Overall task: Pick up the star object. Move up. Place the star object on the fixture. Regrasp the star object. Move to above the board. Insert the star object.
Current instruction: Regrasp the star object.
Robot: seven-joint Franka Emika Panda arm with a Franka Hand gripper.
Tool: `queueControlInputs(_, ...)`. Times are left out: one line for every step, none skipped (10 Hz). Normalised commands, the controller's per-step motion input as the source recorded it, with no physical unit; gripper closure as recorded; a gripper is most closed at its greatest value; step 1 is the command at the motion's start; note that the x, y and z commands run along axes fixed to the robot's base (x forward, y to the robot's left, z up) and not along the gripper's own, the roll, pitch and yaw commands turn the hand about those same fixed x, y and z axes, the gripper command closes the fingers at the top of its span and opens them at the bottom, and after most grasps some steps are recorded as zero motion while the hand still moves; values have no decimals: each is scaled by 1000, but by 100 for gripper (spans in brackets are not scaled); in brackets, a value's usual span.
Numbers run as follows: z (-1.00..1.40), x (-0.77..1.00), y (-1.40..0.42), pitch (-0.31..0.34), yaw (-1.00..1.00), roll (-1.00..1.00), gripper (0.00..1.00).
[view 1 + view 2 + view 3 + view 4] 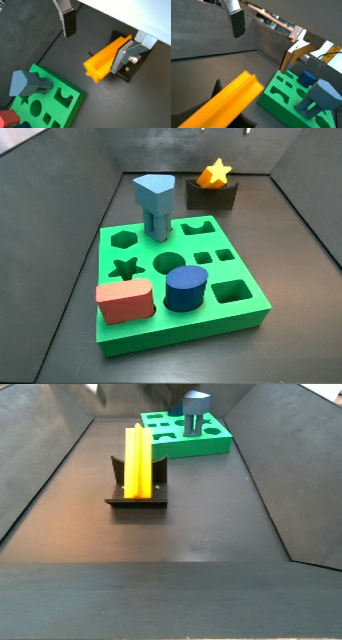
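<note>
Gripper (100,35): seen only in the wrist views; fingers spread wide apart, nothing between them. Hangs above the floor, not touching any piece.
Fingers: one silver plate w/ dark pad (69,22) near the frame top in both wrist views; the other finger (130,55) sits just beside the star object's far end, w/ a bolt showing. Contact there: can't tell.
Star object (138,456): orange-yellow prism, lying lengthwise on the fixture, one end overhanging toward the board. In a side view only its star-shaped end face (215,172) shows, upper centre-right of frame. In a wrist view it fills the lower left as a long ridged bar (221,102).
Fixture (135,492): dark bracket on a base plate on the dark floor, centre-left of that side view; dark block under the star (211,195) in a side view. Stands apart from the board.
Board (134,343): bright green slab, centre of a side view; in a side view it lies at the top, behind the fixture (209,442). Star cut-out (126,268) empty, hexagon cut-out also empty.
Light-blue peg (154,204): upright in the board, back left area.
Red block (123,301): on the board's front left corner.
Dark blue cylinder (185,289): upright in the board, front centre, just beside the red block.
Walls: grey panels around the floor.
</note>
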Motion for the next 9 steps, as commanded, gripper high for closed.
queueControlInputs(582, -39, -966, 41, 24, 1000, 0)
queueControlInputs(333, -25, -757, 39, 24, 1000, 0)
queueControlInputs(137, -6, -476, 37, 25, 1000, 0)
queueControlInputs(92, -6, -256, 36, 25, 1000, 0)
queueControlInputs(62, -6, -78, 34, 26, 1000, 0)
queueControlInputs(35, 1, -44, 33, 27, 1000, 0)
queueControlInputs(22, 10, -45, 33, 28, 1000, 0)
queueControlInputs(22, 11, -35, 35, 30, 1000, 0)
queueControlInputs(19, 9, -28, 39, 31, 1000, 0)
